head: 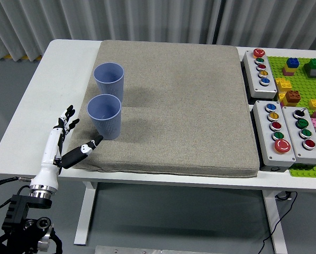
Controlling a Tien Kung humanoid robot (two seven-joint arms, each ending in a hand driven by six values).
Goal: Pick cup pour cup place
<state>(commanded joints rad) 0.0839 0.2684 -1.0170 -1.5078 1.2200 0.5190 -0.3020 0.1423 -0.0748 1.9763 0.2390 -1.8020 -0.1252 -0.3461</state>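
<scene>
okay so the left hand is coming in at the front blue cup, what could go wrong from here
1. The left hand is open low beside the near blue cup, thumb by its base; a push there could tip the cup rather than grip it.
2. The far blue cup stands close behind; a shoved near cup may knock it.
3. The cups stand on a soft grey mat, which may make them less steady.

i'm seeing two ribbed pale-blue plastic cups (104,115) sitting on a speckled grey-beige fabric mat (184,106), over a plain white table (52,90).
</scene>
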